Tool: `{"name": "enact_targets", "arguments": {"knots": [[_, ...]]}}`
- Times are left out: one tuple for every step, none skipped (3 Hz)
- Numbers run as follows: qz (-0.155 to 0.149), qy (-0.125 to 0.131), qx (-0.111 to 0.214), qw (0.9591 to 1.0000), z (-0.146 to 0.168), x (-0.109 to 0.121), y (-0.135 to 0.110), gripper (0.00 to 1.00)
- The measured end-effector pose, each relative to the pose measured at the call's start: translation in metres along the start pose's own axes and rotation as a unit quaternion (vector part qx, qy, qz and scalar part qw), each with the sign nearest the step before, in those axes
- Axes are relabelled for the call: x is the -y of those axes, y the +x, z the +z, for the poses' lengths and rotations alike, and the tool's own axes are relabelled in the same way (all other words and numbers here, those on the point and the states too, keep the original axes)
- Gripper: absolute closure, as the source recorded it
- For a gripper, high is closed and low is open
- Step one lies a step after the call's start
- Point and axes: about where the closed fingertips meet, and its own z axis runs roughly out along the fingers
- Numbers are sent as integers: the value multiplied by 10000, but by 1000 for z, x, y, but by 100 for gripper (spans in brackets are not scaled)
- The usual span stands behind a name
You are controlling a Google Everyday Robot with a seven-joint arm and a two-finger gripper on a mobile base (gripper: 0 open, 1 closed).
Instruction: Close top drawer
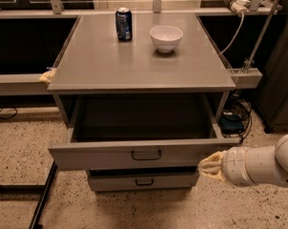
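The top drawer [101, 155] is a wide grey metal drawer pulled out from under the grey cabinet top [139, 61]. Its inside is dark and looks empty. A dark loop handle [146, 155] sits at the centre of its front panel. My gripper [207, 166] comes in from the right on a thick white arm [263, 165]. Its tan tip sits in front of the drawer front's right end, level with its lower edge.
A blue soda can [123, 24] and a white bowl [166, 37] stand at the back of the cabinet top. A narrower drawer [144, 181] shows below the top drawer. Cables and a dark box [232, 122] lie on the floor at the right. A black frame leg [43, 194] runs along the floor at the left.
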Motion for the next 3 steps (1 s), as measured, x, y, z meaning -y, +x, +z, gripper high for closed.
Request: {"name": "enact_targets", "arguments": {"knots": [[-359,415,118,9984,2,10,1,100],[-580,750,324,9950,5,26,2,100],[-685,1012,405,9917,10,41,8,100]]}}
